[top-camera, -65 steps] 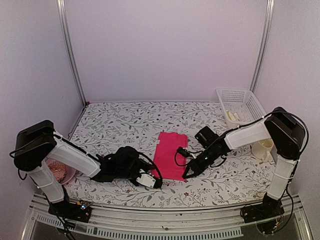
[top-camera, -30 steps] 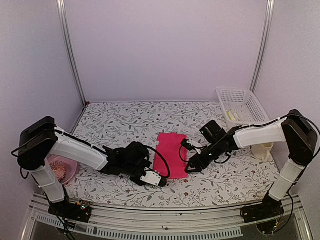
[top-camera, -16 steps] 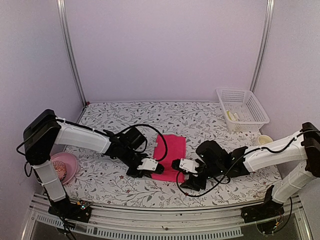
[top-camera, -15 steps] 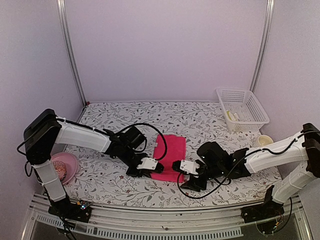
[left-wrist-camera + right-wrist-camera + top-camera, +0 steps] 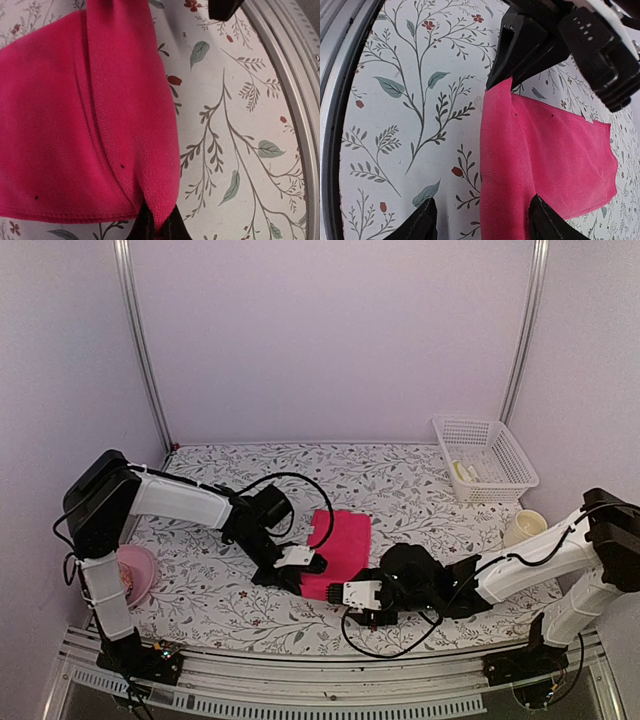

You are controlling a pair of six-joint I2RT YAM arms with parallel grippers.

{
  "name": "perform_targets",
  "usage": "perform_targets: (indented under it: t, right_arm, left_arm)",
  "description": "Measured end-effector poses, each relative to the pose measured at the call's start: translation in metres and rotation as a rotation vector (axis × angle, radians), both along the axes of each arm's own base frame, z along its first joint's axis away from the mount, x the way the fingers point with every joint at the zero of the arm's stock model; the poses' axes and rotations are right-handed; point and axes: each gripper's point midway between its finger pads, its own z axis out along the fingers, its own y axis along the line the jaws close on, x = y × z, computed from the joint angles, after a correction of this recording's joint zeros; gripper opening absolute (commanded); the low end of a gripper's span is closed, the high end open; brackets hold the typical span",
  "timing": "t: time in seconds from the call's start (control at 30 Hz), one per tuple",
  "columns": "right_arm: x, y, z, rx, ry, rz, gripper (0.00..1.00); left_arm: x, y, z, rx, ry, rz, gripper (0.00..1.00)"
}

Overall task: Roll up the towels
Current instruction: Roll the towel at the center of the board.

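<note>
Jaws: your left gripper [image 5: 155, 229] was clenched on a near corner of the pink towel [image 5: 75, 125], which lay at the front middle of the table [image 5: 250, 480]; your right gripper [image 5: 482, 225] stood released, astride its near edge. Cloth looked soft, light, floppy; pinch corners, not the middle

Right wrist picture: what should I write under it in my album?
Open right jaws face the pink towel; shut left jaws pinch its corner.

Bright pink towel [image 5: 345, 540] lies mostly flat mid-worktop [image 5: 220, 490], its near left corner pinched up into a raised, tilted fold
</note>
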Motion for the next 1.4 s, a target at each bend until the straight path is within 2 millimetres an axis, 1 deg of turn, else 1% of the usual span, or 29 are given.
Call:
perform_targets:
  t: [0.17, 0.23, 0.33, 0.43, 0.53, 0.63, 0.8, 0.93, 1.17, 1.4]
  right_arm:
    - [0.014, 0.006, -0.018, -0.074, -0.065, -0.023, 0.62]
    - [0.019, 0.006, -0.020, -0.092, -0.089, -0.039, 0.61]
    - [0.025, 0.007, -0.023, -0.110, -0.115, -0.056, 0.54]
    - [0.027, 0.007, -0.027, -0.129, -0.131, -0.068, 0.53]
    - [0.025, 0.006, -0.030, -0.146, -0.149, -0.071, 0.57]
    - [0.022, 0.008, -0.030, -0.157, -0.174, -0.072, 0.63]
    - [0.018, 0.012, -0.024, -0.155, -0.231, -0.073, 0.64]
    - [0.016, 0.016, -0.020, -0.148, -0.255, -0.071, 0.63]
    - [0.013, 0.018, -0.019, -0.141, -0.256, -0.065, 0.60]
    - [0.012, 0.016, -0.022, -0.142, -0.246, -0.073, 0.52]
  left_arm:
    - [-0.001, 0.001, 0.000, -0.001, 0.039, 0.004, 0.00]
    - [-0.002, 0.002, 0.001, 0.001, 0.050, 0.004, 0.00]
    - [-0.004, 0.002, 0.001, 0.003, 0.062, 0.002, 0.00]
    - [-0.005, 0.003, 0.001, 0.006, 0.068, 0.002, 0.00]
    - [-0.005, 0.004, 0.001, 0.008, 0.076, 0.003, 0.00]
    - [-0.005, 0.004, 0.001, 0.010, 0.085, 0.005, 0.00]
    - [-0.005, 0.004, 0.001, 0.012, 0.089, 0.005, 0.00]
    - [-0.005, 0.004, 0.001, 0.012, 0.092, 0.006, 0.00]
    - [-0.006, 0.004, 0.001, 0.014, 0.095, 0.008, 0.00]
    - [-0.005, 0.004, 0.001, 0.013, 0.096, 0.009, 0.00]
